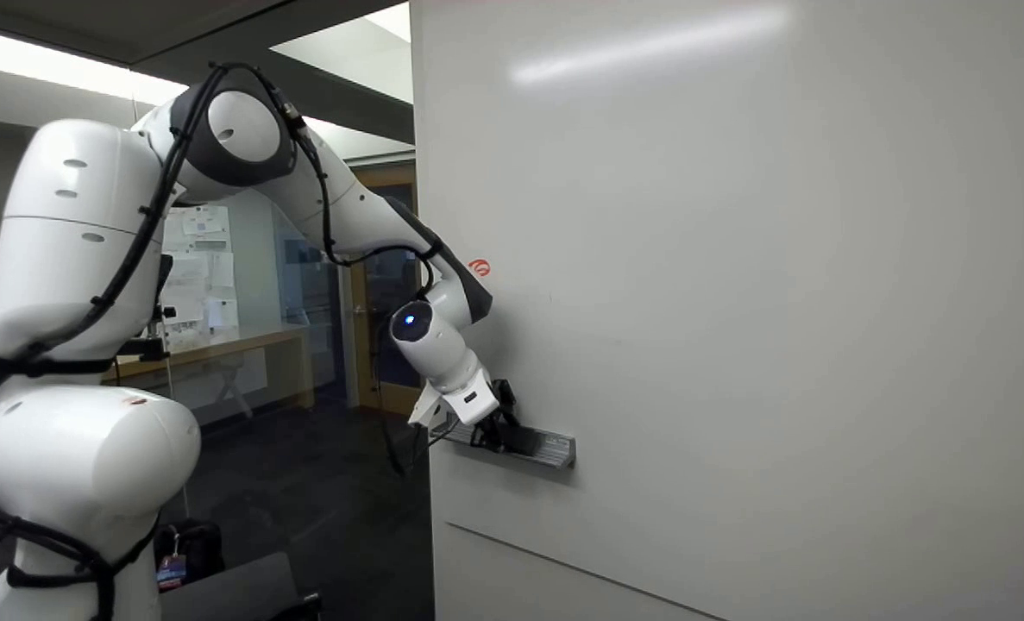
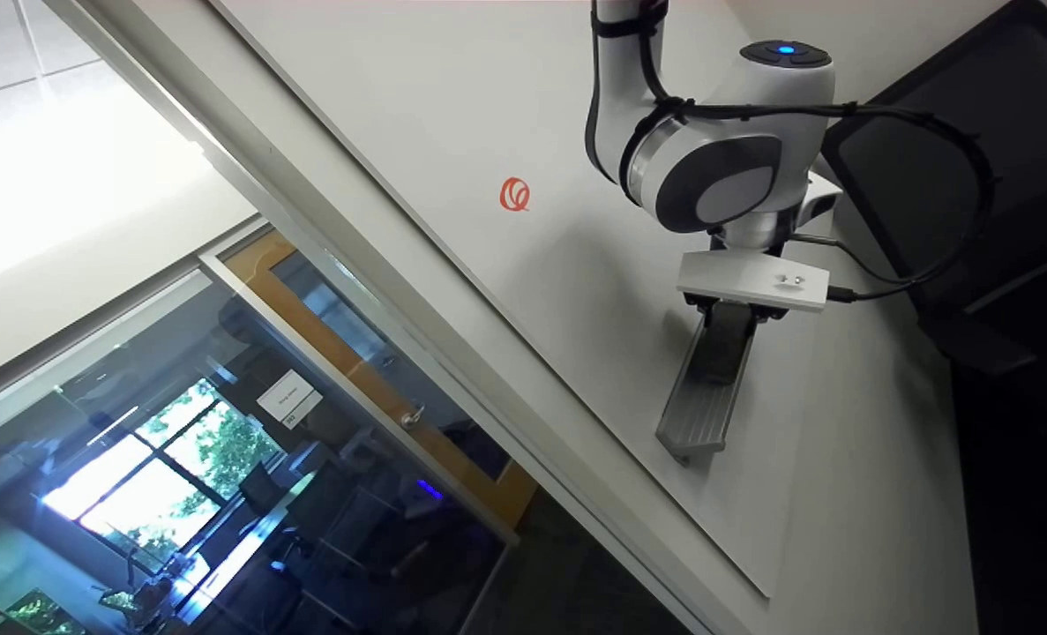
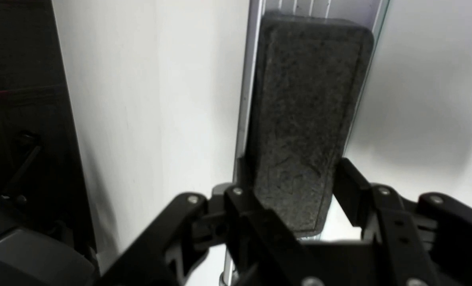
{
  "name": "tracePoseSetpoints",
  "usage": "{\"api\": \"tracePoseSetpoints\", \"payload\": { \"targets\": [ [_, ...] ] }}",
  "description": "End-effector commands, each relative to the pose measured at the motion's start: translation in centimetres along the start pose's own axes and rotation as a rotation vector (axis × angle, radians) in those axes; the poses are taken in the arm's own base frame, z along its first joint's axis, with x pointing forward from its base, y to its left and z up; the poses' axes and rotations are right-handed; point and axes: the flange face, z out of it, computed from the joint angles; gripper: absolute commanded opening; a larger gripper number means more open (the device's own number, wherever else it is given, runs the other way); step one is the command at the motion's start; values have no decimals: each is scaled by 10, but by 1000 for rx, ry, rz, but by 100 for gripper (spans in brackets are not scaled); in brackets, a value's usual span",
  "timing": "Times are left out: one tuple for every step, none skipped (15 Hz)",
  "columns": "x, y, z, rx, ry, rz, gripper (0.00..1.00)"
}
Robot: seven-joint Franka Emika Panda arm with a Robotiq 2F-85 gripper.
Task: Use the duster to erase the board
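Observation:
The white board (image 1: 762,310) fills much of an exterior view and carries a small red mark (image 1: 479,267), seen also in an exterior view (image 2: 514,194). The black duster (image 3: 305,115) lies lengthwise in the grey tray ledge (image 1: 556,450) on the board; it also shows in an exterior view (image 2: 722,353). My gripper (image 3: 291,171) has one finger on each side of the duster's near end, and both fingers appear to press against its sides. In an exterior view my gripper (image 1: 496,435) is down at the ledge. The gripper hides part of the duster's near end.
The ledge's free end (image 2: 692,432) juts past the duster. A black monitor-like panel (image 2: 973,159) stands behind the arm. A glass wall and a wooden door (image 1: 391,285) lie beyond the board's edge. Cables (image 2: 955,132) loop around the wrist.

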Motion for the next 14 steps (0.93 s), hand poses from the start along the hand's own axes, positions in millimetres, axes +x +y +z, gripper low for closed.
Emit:
{"api": "tracePoseSetpoints", "payload": {
  "targets": [
    [3, -1, -6, 43, 25, -34, 29],
    [3, -1, -10, 50, 32, -43, 29],
    [3, -1, -15, 55, 40, -52, 29],
    [2, -1, -21, 58, 43, -59, 29],
    [1, 0, -25, 57, 43, -67, 29],
    [0, 0, -30, 67, 37, -76, 29],
    [1, -1, -37, 81, 35, -79, 29],
    [2, -3, -42, 93, 35, -81, 29],
    [4, -7, -50, 114, 30, -78, 29],
    [6, -10, -56, 134, 31, -73, 29],
    [10, -15, -64, 156, 33, -69, 29],
    [15, -21, -71, 180, 38, -64, 29],
    [24, -28, -77, 210, 46, -55, 29],
    [38, -37, -82, 248, 52, -44, 29]
  ]
}}
